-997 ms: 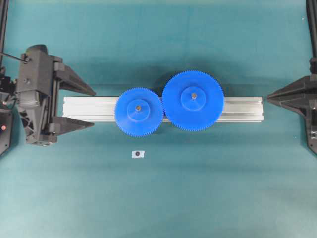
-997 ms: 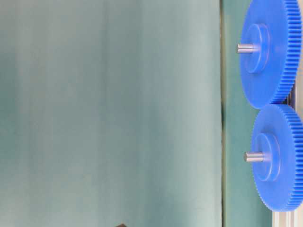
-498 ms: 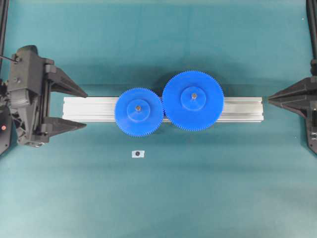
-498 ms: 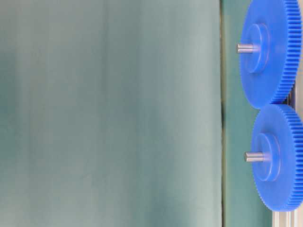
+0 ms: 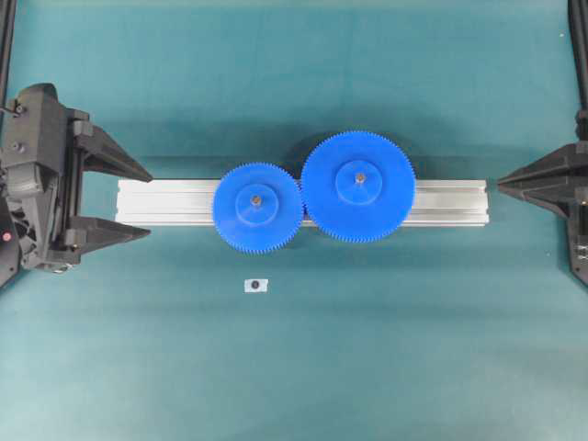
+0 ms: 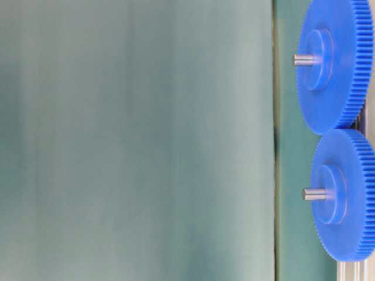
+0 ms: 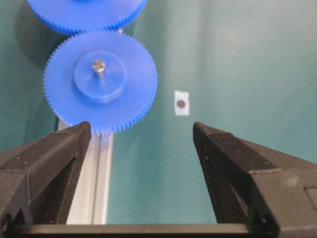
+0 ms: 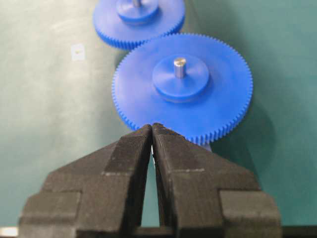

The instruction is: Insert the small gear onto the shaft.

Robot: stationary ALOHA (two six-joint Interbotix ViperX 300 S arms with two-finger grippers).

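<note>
Small gear [image 5: 257,207] among two gears

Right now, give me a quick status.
Left gripper open, empty. Right gripper shut, empty. Small gear seated on shaft, meshed with large gear. Nothing obstructing.

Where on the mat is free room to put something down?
Free: the wide mat above the rail, and the strip below it, except for the white tag. Crowded: mid-rail, where the small gear and large gear mesh.
</note>
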